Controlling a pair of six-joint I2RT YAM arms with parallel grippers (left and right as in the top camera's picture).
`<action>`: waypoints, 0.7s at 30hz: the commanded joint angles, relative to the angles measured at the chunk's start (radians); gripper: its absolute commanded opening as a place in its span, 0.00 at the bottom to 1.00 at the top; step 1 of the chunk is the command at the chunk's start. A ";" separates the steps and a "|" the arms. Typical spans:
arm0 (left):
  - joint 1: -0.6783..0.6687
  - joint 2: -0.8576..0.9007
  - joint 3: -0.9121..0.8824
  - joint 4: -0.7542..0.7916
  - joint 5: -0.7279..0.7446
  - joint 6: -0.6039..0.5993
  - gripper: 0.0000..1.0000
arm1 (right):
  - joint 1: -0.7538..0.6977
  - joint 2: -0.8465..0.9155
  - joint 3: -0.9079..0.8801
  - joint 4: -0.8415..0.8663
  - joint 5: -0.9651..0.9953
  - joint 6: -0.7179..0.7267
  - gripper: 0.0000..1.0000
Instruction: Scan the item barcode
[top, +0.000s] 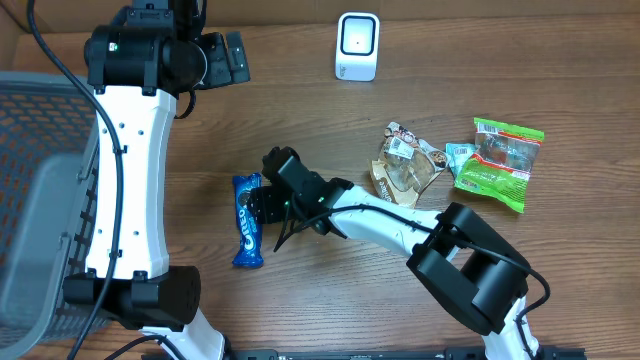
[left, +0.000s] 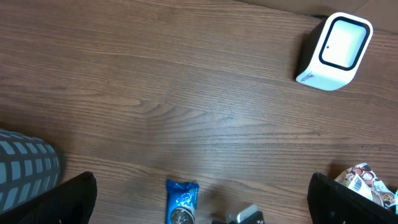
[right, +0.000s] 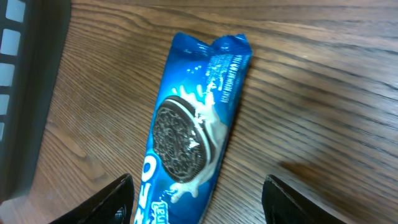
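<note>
Arms: two, both showing in the overhead view, the left one standing tall along the left side, the right one reaching in from the lower right corner toward the middle.
Left gripper (top: 226, 58): one, hanging high over the far part of the table, jaws standing wide apart, gripping nothing.
Right gripper (right: 198, 202): one, hovering low over the Oreo pack, jaws standing apart on either side of it, not clamping it.
Right fingers (right: 115, 200): two, showing at the bottom corners of the right wrist view, the pack lying between them and nearer to this one than to the other.
Oreo pack (top: 246, 238): one, blue, lying flat on the table left of centre, pointing lengthwise toward and away from the arm bases, printed cookie facing up.
Barcode: not showing on the upturned face.
Scanner (top: 357, 46): one, a small white box with a dark-framed window, sitting at the far edge of the table, well apart from the Oreo pack.
Other snack packs: three, lying to the right, namely a brown cookie pack (top: 405, 165), a green pack (top: 502, 162) and a small pale-blue packet (top: 458, 154) sitting between those two.
Basket (top: 40, 190): one, grey mesh, occupying the left edge.
Table (top: 300, 110): one, wood-grained, carrying everything.
</note>
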 joint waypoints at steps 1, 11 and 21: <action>0.000 -0.032 0.021 0.004 -0.013 0.020 0.99 | 0.019 0.028 0.003 0.011 0.057 -0.012 0.66; 0.000 -0.032 0.021 0.004 -0.013 0.020 1.00 | 0.025 0.080 0.018 -0.009 0.083 -0.011 0.58; 0.000 -0.032 0.021 0.004 -0.013 0.020 1.00 | 0.023 0.079 0.115 -0.238 0.079 0.004 0.28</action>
